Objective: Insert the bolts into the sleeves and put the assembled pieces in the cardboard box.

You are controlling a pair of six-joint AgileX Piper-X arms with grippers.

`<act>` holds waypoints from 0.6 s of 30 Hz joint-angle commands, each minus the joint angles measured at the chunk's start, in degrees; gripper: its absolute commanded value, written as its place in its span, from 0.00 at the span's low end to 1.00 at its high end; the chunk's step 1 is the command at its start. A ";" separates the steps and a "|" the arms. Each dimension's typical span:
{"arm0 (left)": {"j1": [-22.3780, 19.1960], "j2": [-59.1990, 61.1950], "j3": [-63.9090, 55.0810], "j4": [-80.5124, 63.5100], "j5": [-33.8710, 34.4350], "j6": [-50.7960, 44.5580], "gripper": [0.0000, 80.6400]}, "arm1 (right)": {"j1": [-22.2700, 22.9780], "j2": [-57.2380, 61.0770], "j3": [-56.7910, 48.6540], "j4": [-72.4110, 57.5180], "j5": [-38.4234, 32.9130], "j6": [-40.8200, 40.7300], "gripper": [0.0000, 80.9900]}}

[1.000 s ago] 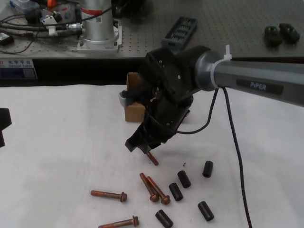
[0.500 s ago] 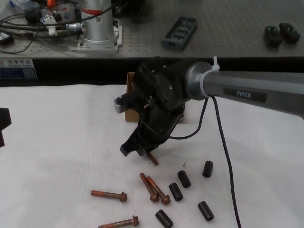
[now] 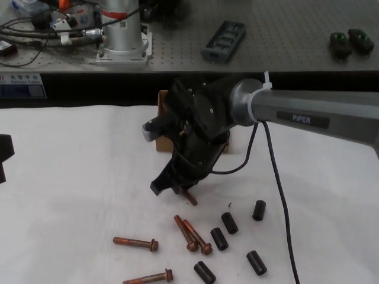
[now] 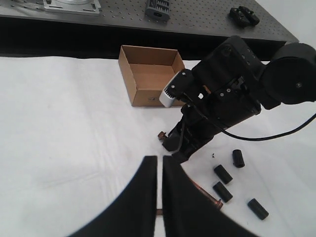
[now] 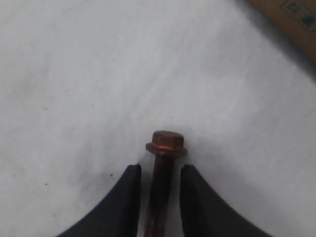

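My right gripper is closing on the shank of a copper bolt, whose hex head sticks out past the fingertips. In the high view this gripper hangs tilted just above the white cloth, and the bolt pokes out beneath it. Behind the arm stands the open cardboard box, empty in the left wrist view. Several loose bolts and black sleeves lie on the cloth in front. My left gripper stays farther back, shut with nothing in it.
A white cloth covers the bench. Behind it runs a perforated metal table with a silver post base, cables and a dark tray. The right arm's cable hangs over the cloth near the sleeves.
The right arm has shifted a little to the left and lower with the bolt not yet gripped. The loose bolts and sleeves have not moved.
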 commanded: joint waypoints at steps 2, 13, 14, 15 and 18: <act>0.14 0.00 -0.74 -0.31 0.51 -0.02 0.04 | 0.09 0.90 -0.26 1.95 0.01 0.06 0.27; 0.14 0.00 -0.74 -0.31 0.50 0.40 0.04 | 0.09 0.90 -0.26 2.28 0.01 1.39 0.26; 0.14 0.00 -0.74 -0.31 0.50 0.42 0.04 | 0.09 0.90 -0.43 2.47 0.01 1.39 0.26; 0.14 0.00 -0.74 -0.31 0.50 0.42 0.04 | 0.09 0.90 -0.72 2.91 0.13 1.39 0.25; 0.14 0.00 -0.74 -0.31 0.50 0.42 0.04 | 0.09 0.67 -0.96 2.98 2.24 1.39 0.17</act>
